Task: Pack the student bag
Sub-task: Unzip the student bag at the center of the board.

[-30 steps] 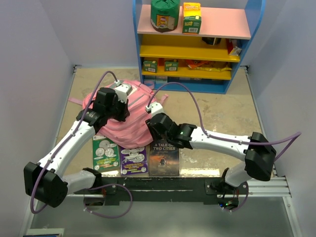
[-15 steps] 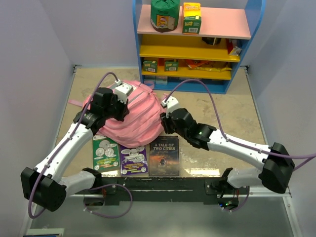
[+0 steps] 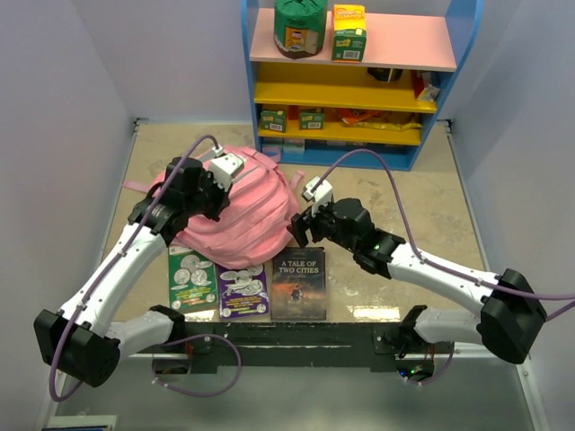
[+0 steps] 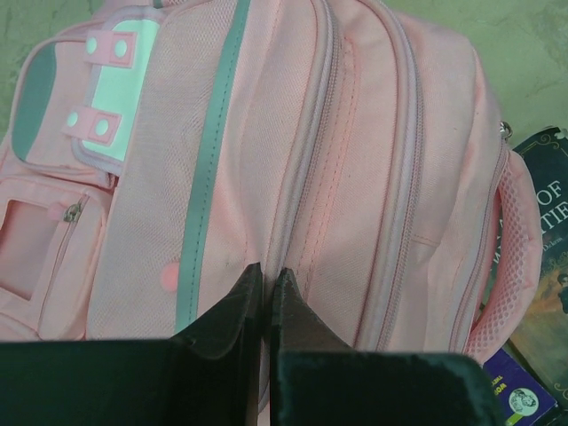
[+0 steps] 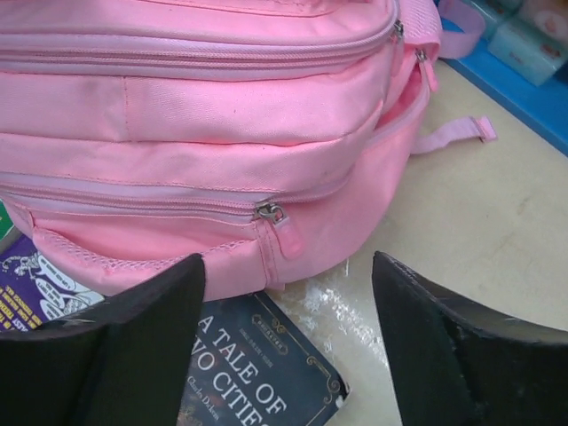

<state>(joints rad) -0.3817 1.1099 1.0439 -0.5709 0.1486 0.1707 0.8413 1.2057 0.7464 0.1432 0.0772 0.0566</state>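
Note:
The student bag (image 3: 256,202), a soft pink backpack, lies on the table between both arms. In the left wrist view its front pockets, grey stripe and zip seams (image 4: 355,133) fill the frame. My left gripper (image 3: 218,190) sits on top of the bag, fingertips (image 4: 266,271) pressed together with a fold of its fabric between them. My right gripper (image 3: 301,224) hovers at the bag's near right corner with its jaws wide apart and nothing between them. A side zip pull (image 5: 277,217) on the bag (image 5: 222,98) hangs just ahead of the right gripper (image 5: 288,262).
Three books lie side by side along the near edge: a green one (image 3: 191,278), a purple one (image 3: 243,289) and "A Tale of Two Cities" (image 3: 299,283), partly under the bag. A blue shelf unit (image 3: 359,81) with boxes stands at the back.
My right gripper has pulled off the bag to the right and opened wide. The bag looks about the same. My left gripper shifted slightly back, still shut.

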